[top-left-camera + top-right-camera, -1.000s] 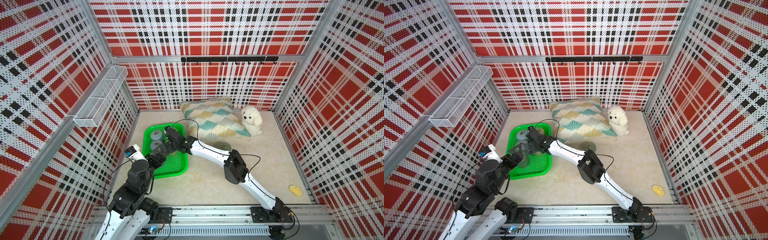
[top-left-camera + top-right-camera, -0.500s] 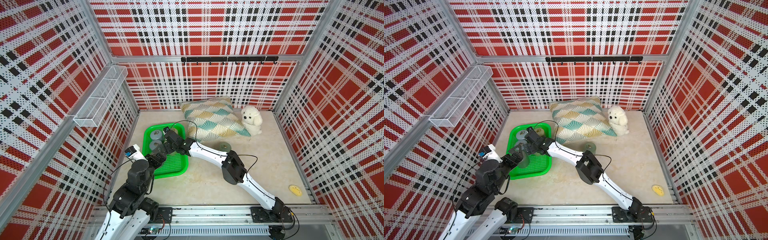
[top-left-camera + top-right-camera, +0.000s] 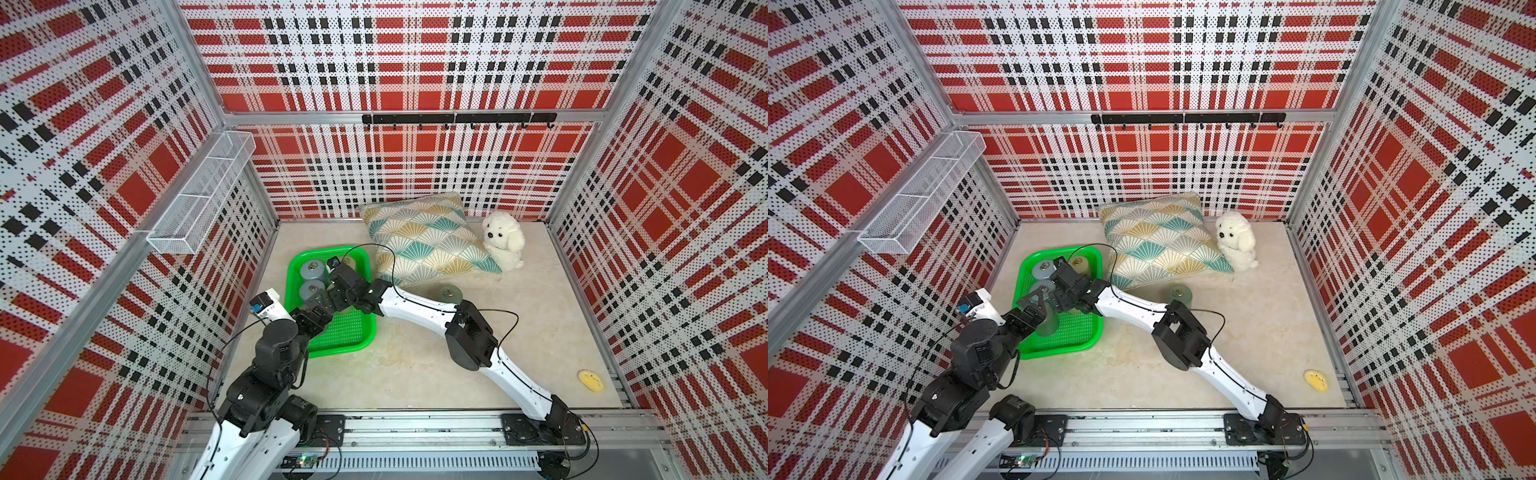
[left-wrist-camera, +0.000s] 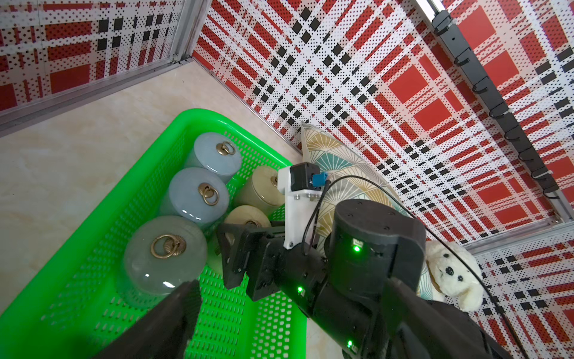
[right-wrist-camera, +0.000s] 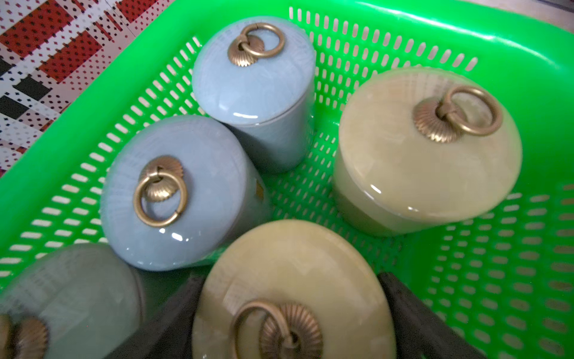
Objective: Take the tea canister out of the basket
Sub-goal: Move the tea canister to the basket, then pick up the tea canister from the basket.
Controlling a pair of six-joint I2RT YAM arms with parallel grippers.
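Basket (image 5: 512, 46) sits at the left of the worktop (image 3: 415, 365), close to the wall. You have five canisters in it: far blue (image 5: 254, 80), near blue (image 5: 174, 192), far beige (image 5: 428, 149), grey-green (image 4: 164, 255) and near beige (image 5: 279, 258).

Right tool (image 5: 289, 278) is down over near beige, with one finger on each side of its lid. That edge of the wrist view is blurred, so you cannot tell whether the fingers press the lid or only straddle it. Near beige is inside the basket walls, about mid-basket, next to near blue.

Left tool (image 3: 316, 309) hangs wide open over the basket's near half, gripping nothing, just beside grey-green.

A sixth canister (image 3: 448, 294) stands on the worktop by the pillow (image 3: 428, 241).
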